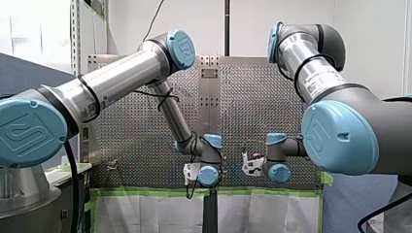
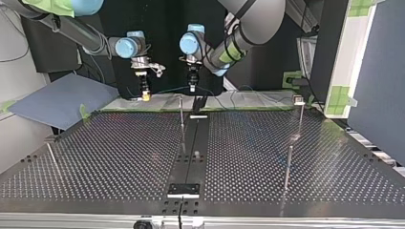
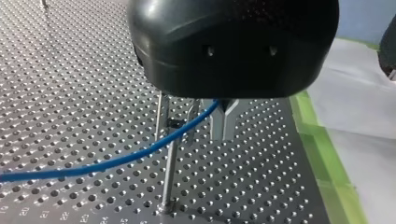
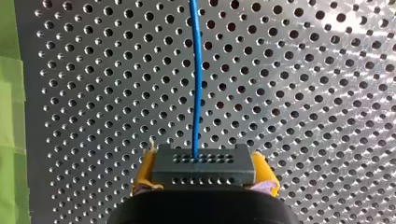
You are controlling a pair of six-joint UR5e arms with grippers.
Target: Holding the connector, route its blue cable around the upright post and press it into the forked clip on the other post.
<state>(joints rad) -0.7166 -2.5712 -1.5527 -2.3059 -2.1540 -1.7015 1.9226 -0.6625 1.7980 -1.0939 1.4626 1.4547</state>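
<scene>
My right gripper is shut on a dark grey connector, held between its yellow pads. The blue cable runs straight ahead from the connector over the perforated table. My left gripper, black with metal fingers, is shut on the same blue cable. From there the cable slants past a thin upright post with a forked top, crossing it at fork height. In the top view, my right gripper and left gripper hang side by side at the table's far edge.
Thin posts stand on the perforated table: one near the middle, one with a small head at the top view's right, one nearer, and a leaning one at the left. Green tape lines the table's edge.
</scene>
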